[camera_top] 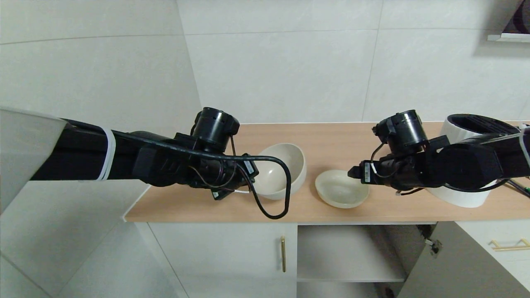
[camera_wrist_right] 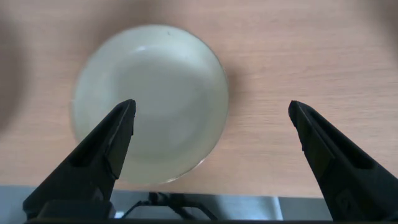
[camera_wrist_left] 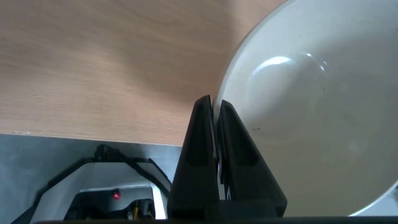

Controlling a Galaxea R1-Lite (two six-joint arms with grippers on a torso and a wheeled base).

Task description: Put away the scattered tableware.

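Beside white canister [camera_top: 459, 198], right end effector [camera_wrist_right: 210, 107] agape over small bowl [camera_wrist_right: 149, 102] (left end effector [camera_wrist_left: 214, 102] tight on big bowl [camera_wrist_left: 311, 112])

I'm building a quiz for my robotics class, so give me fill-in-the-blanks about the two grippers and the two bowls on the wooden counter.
1. The left gripper is ____ on the rim of the large cream ceramic bowl.
2. The right gripper hangs ____ above the small pale shallow bowl.
3. The bowl nearer the white cylindrical appliance is the ____ one.
Missing words: shut; open; small.
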